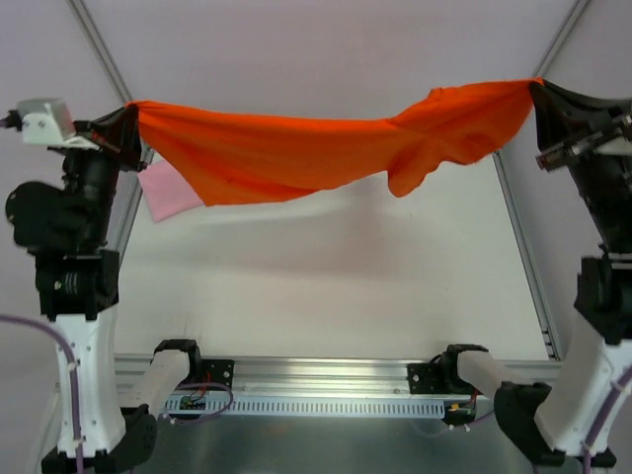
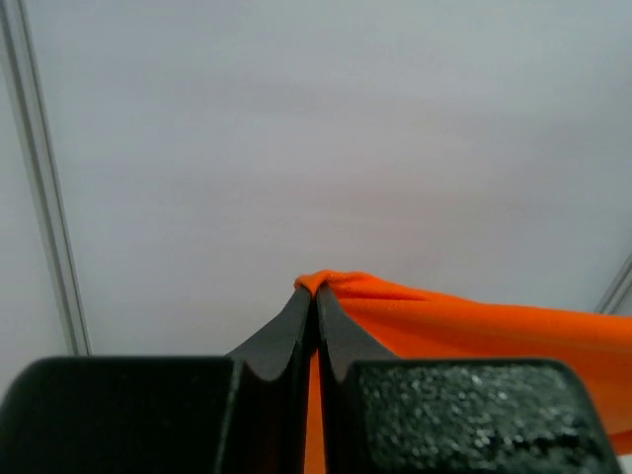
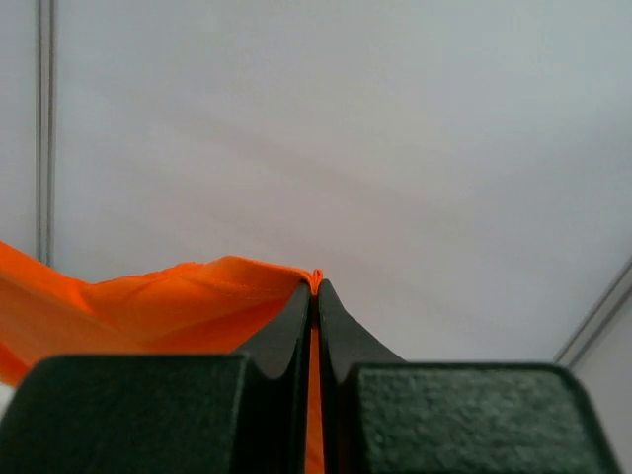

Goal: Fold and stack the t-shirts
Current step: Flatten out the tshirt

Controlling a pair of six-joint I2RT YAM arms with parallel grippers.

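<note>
Orange-red t-shirt point(image 1: 296, 148) stretched in the air between my two grips, folding not yet begun
My left gripper point(image 1: 128, 123) is clenched on one corner of the cloth, a small tuft poking out past the fingertips point(image 2: 286, 331); from there the shirt hangs as a sagging band across to my right gripper point(image 1: 538, 91), clamped tight on the far end, where the fabric bunches and droops just short of those fingers. Below and just beside my left fingers the pink t-shirt point(image 1: 166, 195) lies flat on the table point(image 1: 326, 286), a small square partly hidden behind the orange hem; it looks already folded. By my judgement one shirt is done; the orange one has yet to be laid down, folded and set on the pink
</note>
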